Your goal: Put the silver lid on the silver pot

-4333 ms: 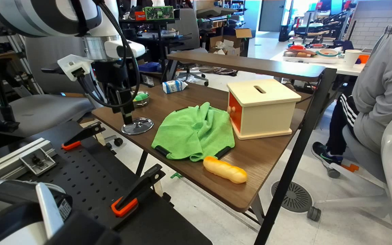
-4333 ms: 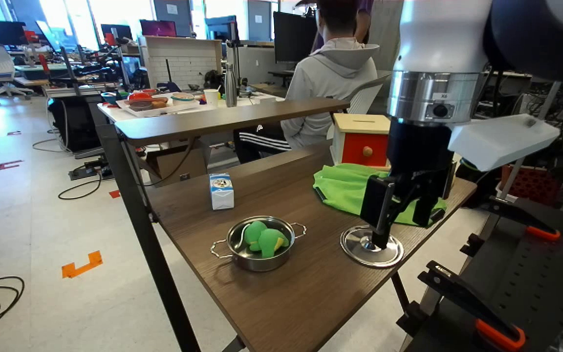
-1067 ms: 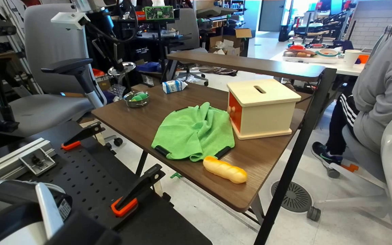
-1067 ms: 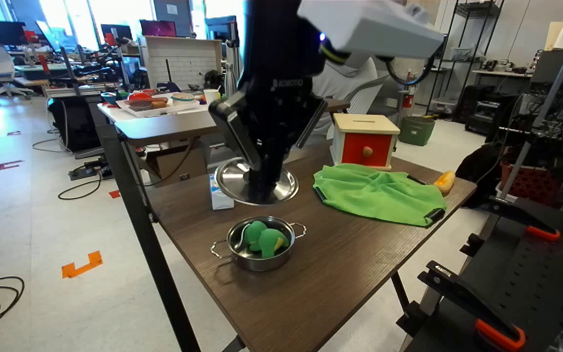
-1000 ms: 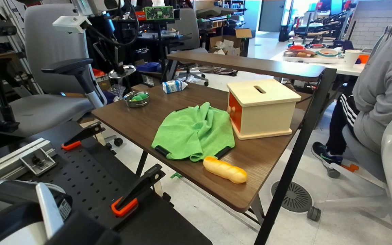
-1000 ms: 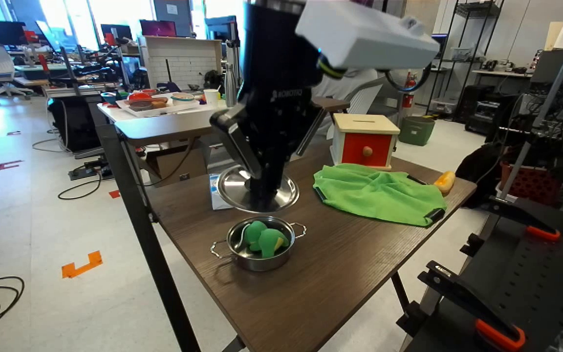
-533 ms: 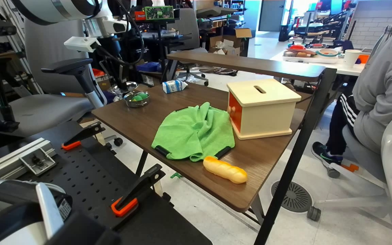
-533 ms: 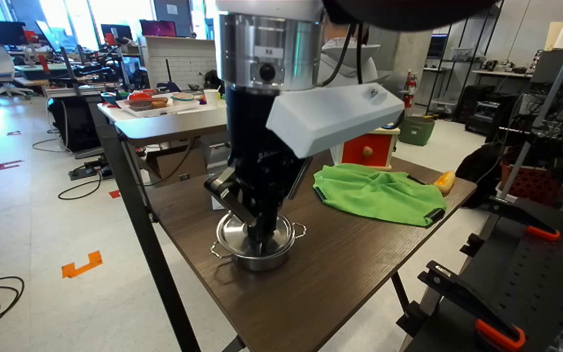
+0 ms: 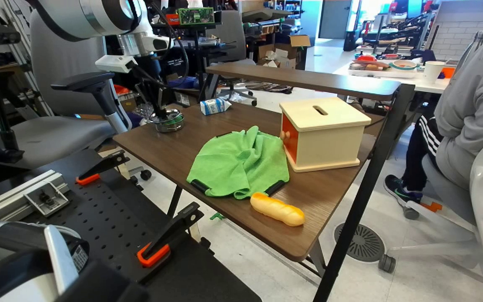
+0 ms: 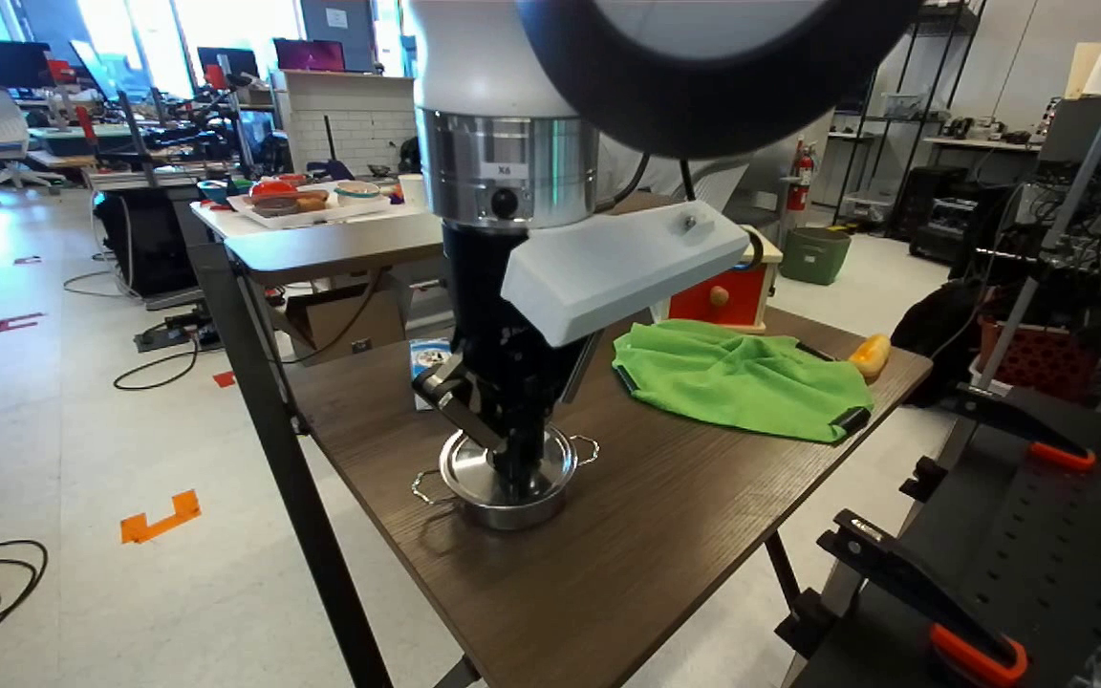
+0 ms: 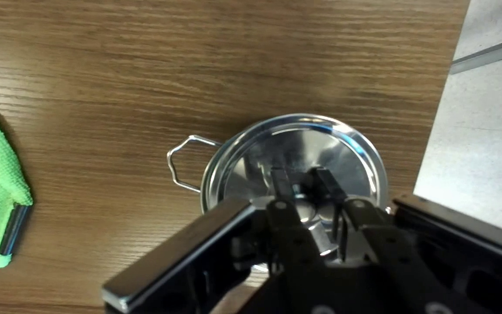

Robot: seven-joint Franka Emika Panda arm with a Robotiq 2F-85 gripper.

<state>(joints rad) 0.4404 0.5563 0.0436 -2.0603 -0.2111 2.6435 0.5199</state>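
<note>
The silver lid (image 10: 465,470) lies over the silver pot (image 10: 512,518), covering most of its opening. In the wrist view the lid (image 11: 342,152) nearly hides the pot, leaving a looped handle (image 11: 171,159) and a thin strip of rim at the left. In an exterior view some green still shows between lid and pot (image 9: 172,128), so the lid looks slightly raised or off-centre; whether it rests fully on the rim I cannot tell. My gripper (image 11: 302,174) points down at the lid's middle, its fingers closed around the knob, which they largely hide.
A green cloth (image 9: 241,163) is spread on the table (image 10: 665,535), with a wooden box (image 9: 325,138) behind it and a toy bread (image 9: 277,209) at its edge. Near the pot stands a blue and white carton (image 9: 215,106). The table edge runs close by the pot.
A second ago the lid hung above the pot in my gripper. It has come down onto or just over the opening, then shifted sideways towards the pot's middle, hiding the green contents more.
</note>
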